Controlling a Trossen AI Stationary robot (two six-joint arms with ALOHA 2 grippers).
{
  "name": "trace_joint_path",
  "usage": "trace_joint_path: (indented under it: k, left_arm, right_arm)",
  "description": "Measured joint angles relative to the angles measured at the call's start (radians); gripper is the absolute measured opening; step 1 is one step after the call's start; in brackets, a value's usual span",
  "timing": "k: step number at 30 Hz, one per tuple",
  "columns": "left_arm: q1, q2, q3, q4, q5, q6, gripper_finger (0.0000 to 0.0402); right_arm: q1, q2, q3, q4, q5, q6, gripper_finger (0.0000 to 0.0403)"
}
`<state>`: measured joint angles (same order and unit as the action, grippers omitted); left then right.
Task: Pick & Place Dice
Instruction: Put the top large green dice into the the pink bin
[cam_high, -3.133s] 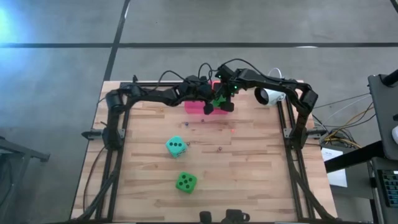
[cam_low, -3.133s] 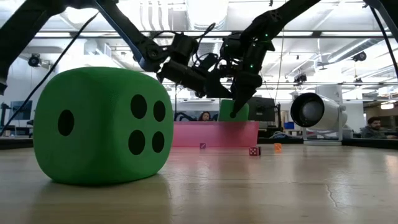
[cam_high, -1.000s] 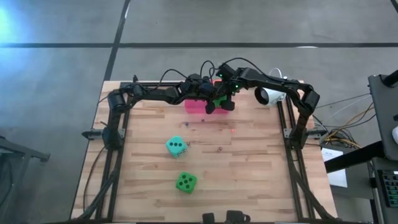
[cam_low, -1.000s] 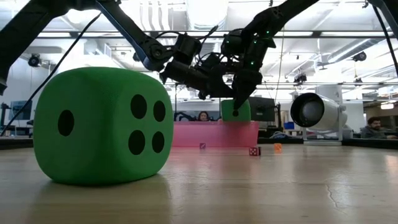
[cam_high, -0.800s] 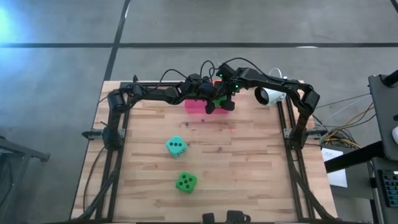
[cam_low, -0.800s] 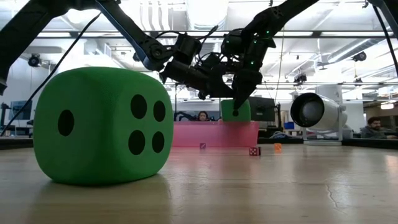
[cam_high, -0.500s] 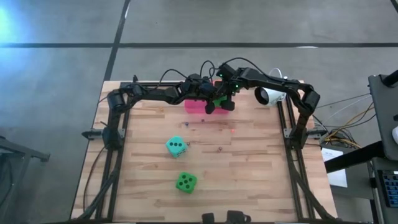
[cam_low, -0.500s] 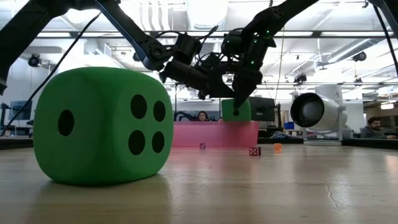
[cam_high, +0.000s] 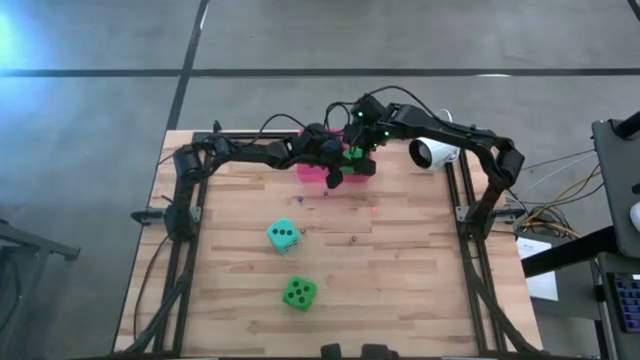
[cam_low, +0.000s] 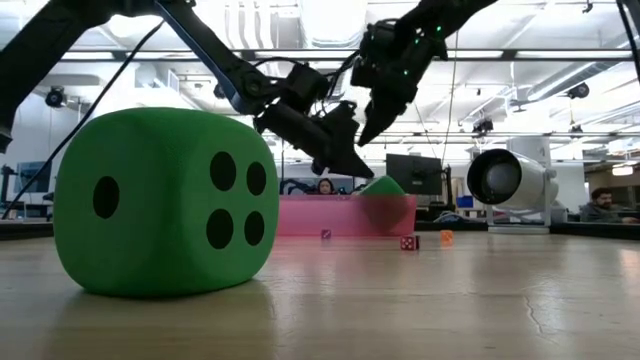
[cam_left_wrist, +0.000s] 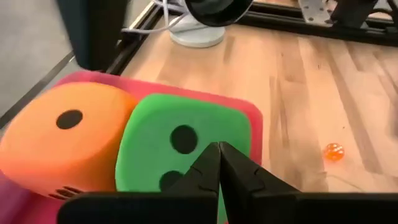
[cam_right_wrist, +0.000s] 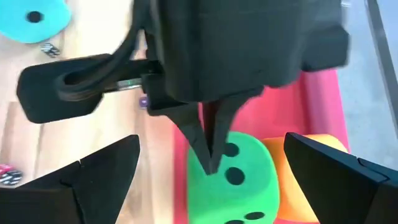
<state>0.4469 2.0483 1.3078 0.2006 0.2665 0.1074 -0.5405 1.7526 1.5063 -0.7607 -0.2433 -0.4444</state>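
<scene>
A pink tray (cam_high: 312, 172) sits near the table's far edge. In it lie an orange die (cam_left_wrist: 68, 140) and a bright green die (cam_left_wrist: 186, 149), side by side; the green one looks tilted in the low view (cam_low: 380, 188). My right gripper (cam_low: 375, 115) hangs open above this green die (cam_right_wrist: 239, 180), clear of it. My left gripper (cam_left_wrist: 219, 146) is shut, its tips (cam_low: 355, 170) just over the same die. A teal die (cam_high: 283, 235) and a second green die (cam_high: 299, 293) rest flat on the wood, nearer the table's near edge. My left gripper's shut tips (cam_right_wrist: 210, 158) stand at the green die's upper face, slanting down from the table's left. Whether they touch it, I cannot tell.
A white round-mouthed device (cam_high: 432, 153) stands to the right of the tray by the right arm's base. Tiny dice (cam_low: 408, 242) and a small orange one (cam_left_wrist: 334, 151) lie on the wood near the tray. Black frame rails run along the table's edges. People sit in the room beyond.
My right gripper has let go of the green die and risen. The die, held just above the pink tray a moment ago, has dropped into the tray beside the orange die and sits lower, tilted. My left gripper has dipped slightly toward it.
</scene>
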Motion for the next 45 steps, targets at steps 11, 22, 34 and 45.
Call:
trace_joint_path:
  k: [11,22,34,45]
  left_arm:
    - [0.001,-0.042,-0.001,-0.051,0.005,0.051,0.0008]
    - [0.001,-0.292,-0.158,-0.146,-0.067,0.106,0.0008]
    - [-0.001,-0.709,-0.441,-0.144,-0.148,0.103,0.0008]
    - [-0.008,-0.938,-0.456,-0.351,-0.147,0.102,0.0008]
  right_arm:
    - [-0.001,-0.020,-0.008,-0.036,0.004,-0.011,0.0396]
    - [-0.009,-0.018,-0.029,-0.056,0.010,-0.044,0.0396]
    - [-0.009,-0.017,-0.034,-0.057,0.009,-0.026,0.0396]
    - [-0.009,-0.017,-0.035,0.043,0.007,-0.027,0.0396]
